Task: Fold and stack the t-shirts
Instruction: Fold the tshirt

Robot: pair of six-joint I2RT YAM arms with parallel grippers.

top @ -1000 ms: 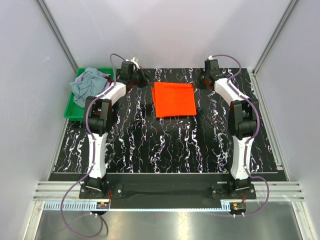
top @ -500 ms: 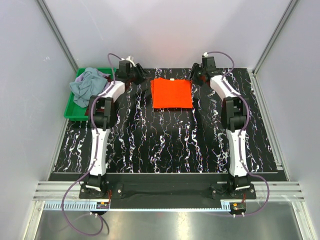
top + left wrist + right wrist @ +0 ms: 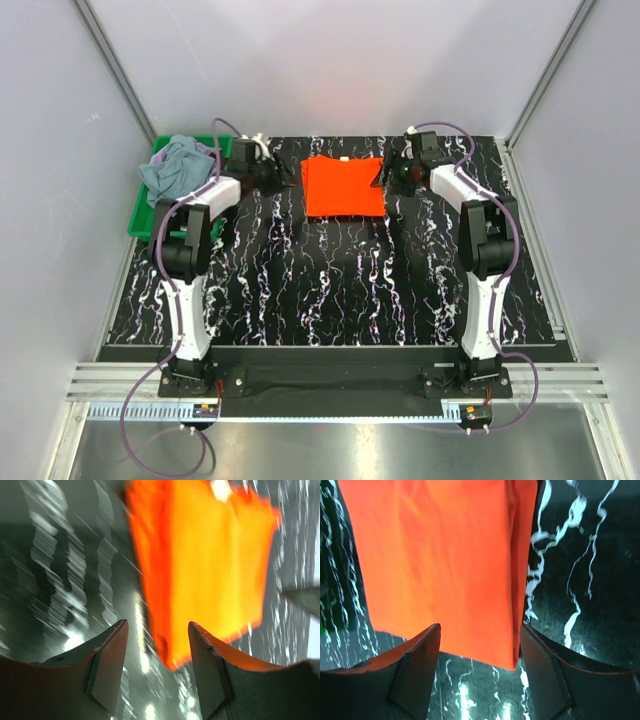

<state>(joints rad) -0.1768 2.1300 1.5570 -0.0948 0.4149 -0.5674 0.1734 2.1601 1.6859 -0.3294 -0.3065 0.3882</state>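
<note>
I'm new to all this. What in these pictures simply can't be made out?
- Top view: how many shirts make up the grey-blue heap in the green bin. It is bunched up, and the left arm covers the bin's right side.
- Left wrist view: the orange-red t-shirt is motion-blurred, and its neck label is just a white smear.
- Right wrist view: the shirt's far end is cut off by the top edge.

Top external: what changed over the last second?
Both let go: the left gripper and right gripper went from shut to open and drew back toward the bases, ending beside the orange-red t-shirt. The shirt slid a little toward the far edge and now lies flat, unheld. Unchanged: the grey-blue shirt heaped in the green bin.
</note>
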